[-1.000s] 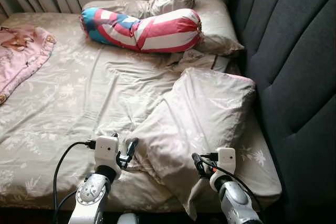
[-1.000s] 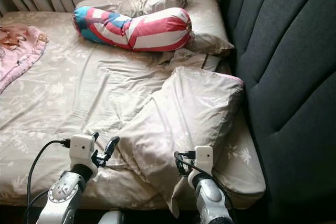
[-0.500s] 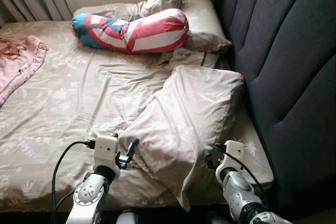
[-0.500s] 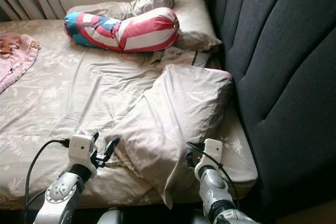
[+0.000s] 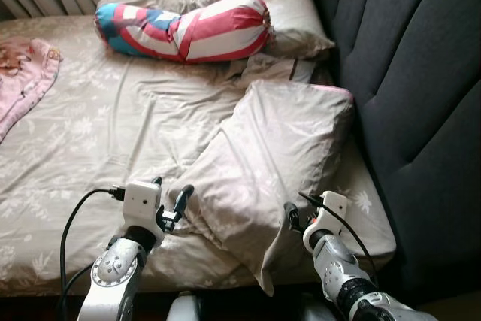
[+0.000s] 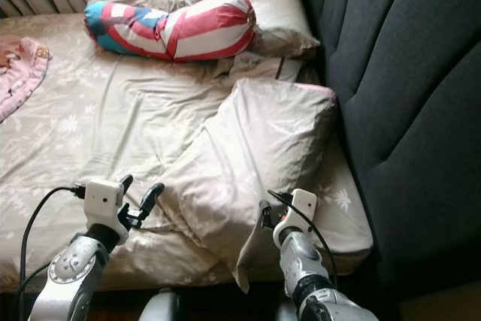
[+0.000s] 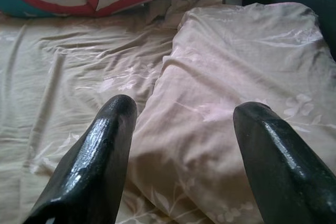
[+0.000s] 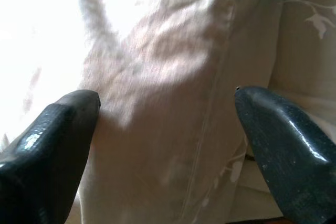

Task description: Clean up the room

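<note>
Here both grippers, left gripper (image 5: 171,202) and right gripper (image 8: 168,129), jaws spread, flank the pillow's (image 5: 278,148) near edge.

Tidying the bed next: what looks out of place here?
The pillow lies askew, its corner hanging over the bed edge, not flat by the headboard. A striped bolster lies slanted on the rumpled sheet.
</note>
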Controlling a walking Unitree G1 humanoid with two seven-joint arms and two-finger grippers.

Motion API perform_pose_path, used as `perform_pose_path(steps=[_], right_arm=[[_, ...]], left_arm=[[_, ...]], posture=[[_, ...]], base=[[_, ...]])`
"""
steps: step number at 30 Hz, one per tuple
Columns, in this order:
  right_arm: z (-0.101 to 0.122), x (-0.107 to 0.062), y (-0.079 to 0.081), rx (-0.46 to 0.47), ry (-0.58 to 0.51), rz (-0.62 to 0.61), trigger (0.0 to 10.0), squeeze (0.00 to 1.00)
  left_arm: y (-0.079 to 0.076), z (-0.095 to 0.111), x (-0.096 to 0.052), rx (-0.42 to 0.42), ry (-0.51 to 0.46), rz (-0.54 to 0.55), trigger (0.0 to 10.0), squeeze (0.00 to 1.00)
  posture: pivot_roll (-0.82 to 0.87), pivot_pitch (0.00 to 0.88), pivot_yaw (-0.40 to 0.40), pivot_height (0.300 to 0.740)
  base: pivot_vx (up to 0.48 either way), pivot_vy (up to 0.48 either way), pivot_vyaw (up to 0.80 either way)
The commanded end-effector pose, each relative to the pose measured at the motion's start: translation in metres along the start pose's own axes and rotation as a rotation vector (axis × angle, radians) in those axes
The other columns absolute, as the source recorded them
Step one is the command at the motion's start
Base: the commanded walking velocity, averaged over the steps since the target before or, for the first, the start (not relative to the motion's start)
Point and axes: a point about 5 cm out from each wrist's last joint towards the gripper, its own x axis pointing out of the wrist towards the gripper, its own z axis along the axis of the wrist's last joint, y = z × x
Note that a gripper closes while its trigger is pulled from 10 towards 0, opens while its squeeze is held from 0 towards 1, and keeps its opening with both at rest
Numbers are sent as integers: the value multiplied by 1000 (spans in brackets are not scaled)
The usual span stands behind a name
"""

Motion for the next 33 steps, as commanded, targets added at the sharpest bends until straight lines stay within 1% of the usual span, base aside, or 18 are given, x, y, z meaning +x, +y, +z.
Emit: perform_pose_path(steps=[1, 4, 5, 8, 10, 11, 13, 15, 16, 18, 21, 27, 30, 31, 32, 33], right_arm=[[-3, 0, 2, 1, 11, 2, 10000, 0], [-2, 0, 6, 19, 6, 20, 10000, 0], [-1, 1, 10, 24, 2, 40, 10000, 0], [-3, 1, 16, -2, 3, 52, 10000, 0], [-4, 1, 18, 0, 6, 55, 10000, 0], [-5, 1, 20, 12, 8, 61, 10000, 0], [-2, 2, 28, 86, -12, 114, 10000, 0], [-1, 2, 31, 92, -22, 129, 10000, 0], [-1, 2, 34, 54, -22, 130, 10000, 0], [-1, 2, 36, 29, -19, 128, 10000, 0], [-6, 2, 35, 4, 20, 90, 10000, 0], [-14, 1, 35, -4, 68, 77, 10000, 0], [-14, 2, 37, 16, 73, 90, 10000, 0], [-14, 2, 39, 3, 80, 94, 6667, 0], [-15, 2, 39, -5, 83, 93, 6667, 0], [-15, 2, 39, -10, 84, 95, 2118, 0]], left_arm=[[5, 2, -5, -7, 9, 15, 10000, 0], [6, 6, -8, -11, 4, 20, 10000, 0], [6, 8, -11, -17, 3, 23, 10000, 0], [6, 12, -18, -20, 4, 25, 10000, 0], [6, 17, -20, -19, 4, 23, 10000, 0], [5, 20, -21, -18, 1, 22, 10000, 0], [3, 31, -21, -12, -24, 18, 10000, 0], [3, 35, -23, -13, -28, 20, 10000, 0], [2, 40, -24, -12, -35, 18, 10000, 0], [2, 43, -26, -11, -37, 17, 10000, 0], [3, 47, -29, -10, -32, 16, 10000, 0], [1, 49, -34, -10, -11, 7, 10000, 0], [1, 50, -36, -12, -1, 10, 10000, 0], [1, 51, -37, -7, 4, 7, 10000, 0], [0, 52, -37, -2, 7, 4, 10000, 0], [0, 53, -37, 11, 6, -4, 10000, 0]], posture=[[76, 237, 44, 661], [87, 248, 46, 661], [90, 255, 48, 661], [100, 277, 53, 661], [110, 288, 54, 661], [113, 289, 55, 661], [131, 300, 55, 661], [141, 308, 59, 661], [147, 316, 60, 661], [150, 321, 61, 661], [160, 335, 63, 661], [170, 352, 67, 661], [170, 354, 67, 661], [175, 358, 66, 661], [175, 358, 66, 661], [178, 357, 65, 661]], base=[[0, 0, 0], [0, 0, 0], [0, 0, 0], [0, 0, 0], [0, 0, 0], [0, 0, 0], [0, 0, 0], [0, 0, 0], [0, 0, 0], [0, 0, 0], [0, 0, 0], [0, 0, 0], [0, 0, 0], [0, 0, 0], [0, 0, 0], [0, 0, 0]])
